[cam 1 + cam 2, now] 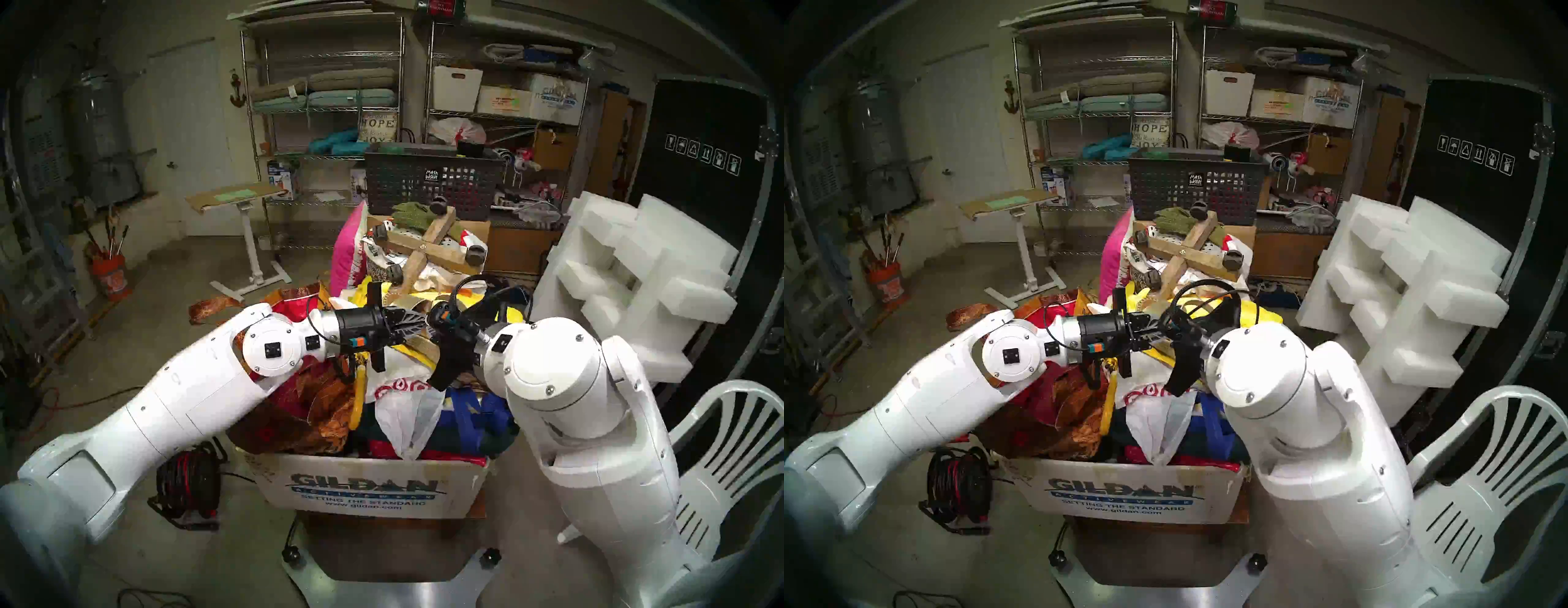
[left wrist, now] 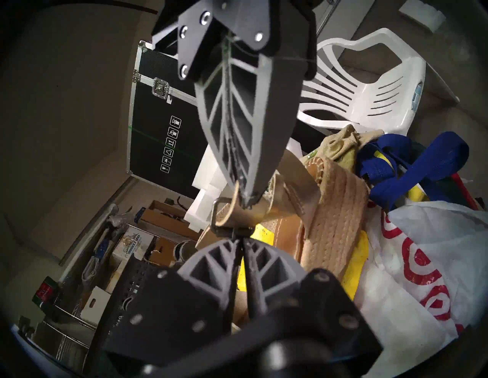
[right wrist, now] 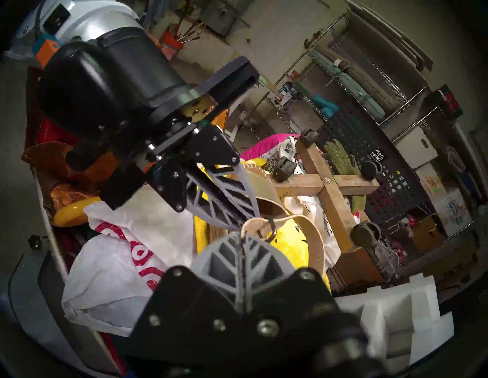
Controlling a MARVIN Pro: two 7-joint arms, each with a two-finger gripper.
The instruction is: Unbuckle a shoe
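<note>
The shoe (image 2: 335, 211) lies on its side on top of the pile, with its braided jute sole toward me and its tan footbed behind it. Its thin gold strap (image 2: 229, 215) loops out to a small dark metal buckle (image 2: 215, 220). My left gripper (image 2: 239, 236) is shut on the buckle end. My right gripper (image 2: 245, 202) comes in from the opposite side and is shut on the strap loop (image 3: 264, 218), tip to tip with the left one. In the head views the two grippers (image 1: 418, 325) (image 1: 432, 329) meet above the pile, and they hide the buckle there.
A Gildan cardboard box (image 1: 369, 488) overflows with bags: a white and red plastic bag (image 2: 422, 250), blue handles (image 2: 412, 163) and a yellow bag (image 3: 290, 245). Behind it lies a wooden caster dolly (image 1: 428, 246) below a dark mesh basket (image 1: 432, 182). Foam blocks (image 1: 636, 271) and a white chair (image 1: 729, 458) stand to the right.
</note>
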